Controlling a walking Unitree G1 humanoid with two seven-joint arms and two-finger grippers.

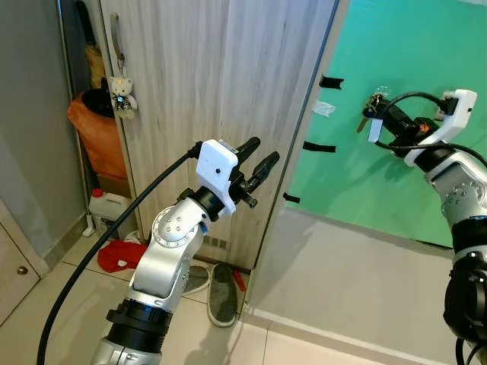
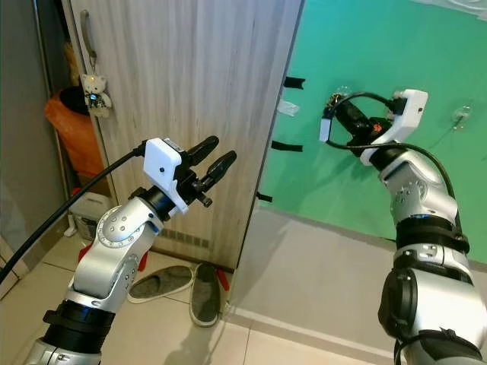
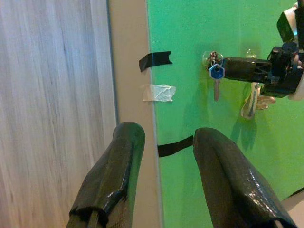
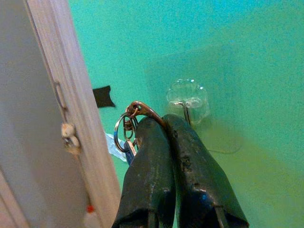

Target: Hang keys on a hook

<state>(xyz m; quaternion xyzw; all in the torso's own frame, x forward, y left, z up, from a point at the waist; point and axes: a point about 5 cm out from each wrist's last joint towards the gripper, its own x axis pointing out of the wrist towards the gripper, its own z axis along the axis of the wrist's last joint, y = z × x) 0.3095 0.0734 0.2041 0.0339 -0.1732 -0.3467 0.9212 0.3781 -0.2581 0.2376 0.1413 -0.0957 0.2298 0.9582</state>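
Head views: I have the right gripper (image 1: 378, 122) raised against the green wall (image 1: 396, 46), its jaws clenched on the keys (image 1: 370, 106). The bunch hangs at the fingertips, touching or just off the wall, near the wall's left edge by the door (image 1: 221, 76). The left gripper (image 1: 257, 161) is held up in front of the door, jaws released and holding nothing.

Left wrist view: The keys dangle from the right gripper's tip, with a blue-headed key (image 3: 216, 78) pointing down. A clear hook (image 3: 211, 58) sits on the wall right at the bunch; I cannot tell whether the ring is over it.

Right wrist view: The jaws pinch a brown clasp (image 4: 142, 110); the key ring (image 4: 122, 133) hangs beside it. The hook's prong (image 4: 186, 113) stands just beyond the fingertips.

Procedure, as I judge it: shift the ring sideways onto the prong, lower until the prong carries the weight, then release. Move slowly; a clear stick-on hook may pull off.
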